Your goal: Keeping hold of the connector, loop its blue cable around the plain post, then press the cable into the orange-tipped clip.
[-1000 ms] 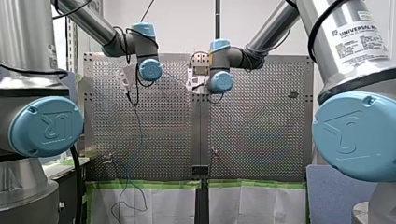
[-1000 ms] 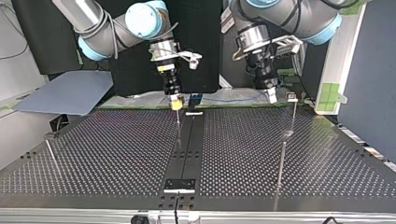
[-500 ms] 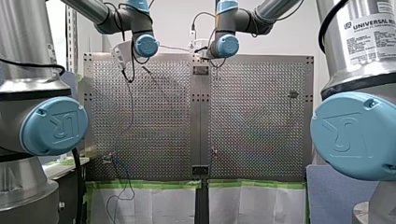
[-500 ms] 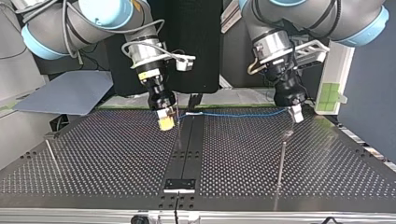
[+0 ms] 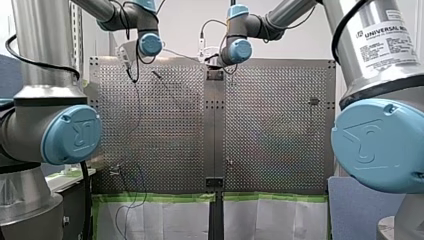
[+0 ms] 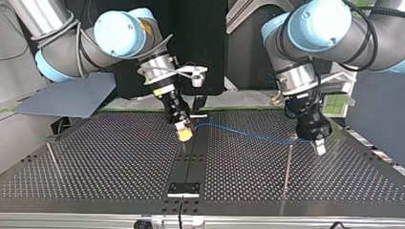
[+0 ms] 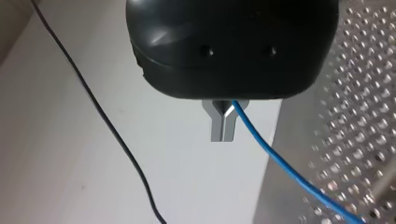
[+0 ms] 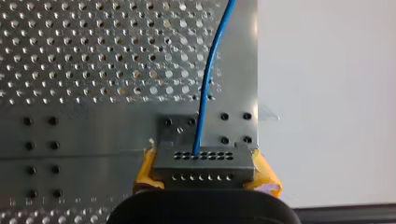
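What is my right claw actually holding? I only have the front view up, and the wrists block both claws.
Observer: The right wrist view shows the right claw with its yellow pads clamped on a grey connector. The blue cable leaves the connector's face.
Operator: And the left claw?
Observer: In the left wrist view, the left claw has its metal fingers shut on the blue cable itself.
Operator: Is the cable looped on a post?
Observer: Not that I can see. In the top view it runs straight from claw to claw, passing the tip of a thin post that stands beside the left claw.
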`<act>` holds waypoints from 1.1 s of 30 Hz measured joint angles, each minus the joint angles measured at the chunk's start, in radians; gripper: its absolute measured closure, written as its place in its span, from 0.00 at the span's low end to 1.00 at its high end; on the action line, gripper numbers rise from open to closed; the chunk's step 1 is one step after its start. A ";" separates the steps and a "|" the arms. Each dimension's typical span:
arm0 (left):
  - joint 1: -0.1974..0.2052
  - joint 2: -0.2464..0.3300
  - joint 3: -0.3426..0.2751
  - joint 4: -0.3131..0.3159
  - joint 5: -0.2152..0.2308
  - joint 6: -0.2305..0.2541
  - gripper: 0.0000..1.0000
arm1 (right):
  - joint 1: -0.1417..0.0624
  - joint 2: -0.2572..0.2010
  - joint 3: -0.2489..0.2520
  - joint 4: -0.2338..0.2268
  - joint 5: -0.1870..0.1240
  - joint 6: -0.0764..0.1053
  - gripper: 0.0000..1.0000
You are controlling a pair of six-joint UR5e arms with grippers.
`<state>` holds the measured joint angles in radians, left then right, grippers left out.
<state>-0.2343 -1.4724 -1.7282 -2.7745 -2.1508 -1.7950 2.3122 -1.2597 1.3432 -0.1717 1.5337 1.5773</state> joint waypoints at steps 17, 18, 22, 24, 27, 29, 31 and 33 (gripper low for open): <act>0.149 -0.112 0.093 -0.145 0.149 -0.034 1.00 | -0.012 0.080 -0.156 0.001 -0.031 0.000 1.00; 0.159 -0.118 0.094 -0.147 0.159 -0.035 1.00 | -0.012 0.083 -0.164 0.000 -0.031 -0.001 1.00; 0.200 -0.129 0.096 -0.134 0.200 -0.044 1.00 | -0.012 0.092 -0.202 -0.007 -0.033 -0.002 1.00; 0.223 -0.137 0.097 -0.129 0.223 -0.047 1.00 | -0.012 0.096 -0.221 -0.010 -0.033 -0.003 1.00; 0.260 -0.164 0.098 -0.125 0.260 -0.049 1.00 | -0.012 0.101 -0.233 -0.013 -0.034 -0.004 1.00; 0.276 -0.177 0.098 -0.122 0.276 -0.051 1.00 | -0.012 0.104 -0.236 -0.014 -0.034 -0.005 1.00; 0.298 -0.194 0.101 -0.117 0.298 -0.052 1.00 | -0.007 0.111 -0.240 -0.015 -0.032 -0.010 1.00; 0.321 -0.217 0.107 -0.113 0.323 -0.051 1.00 | -0.001 0.127 -0.243 -0.017 -0.030 -0.015 1.00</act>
<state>0.0871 -1.6898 -1.6211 -2.8879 -1.8274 -1.8462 2.3110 -1.1329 1.1001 -0.1891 1.5036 1.5627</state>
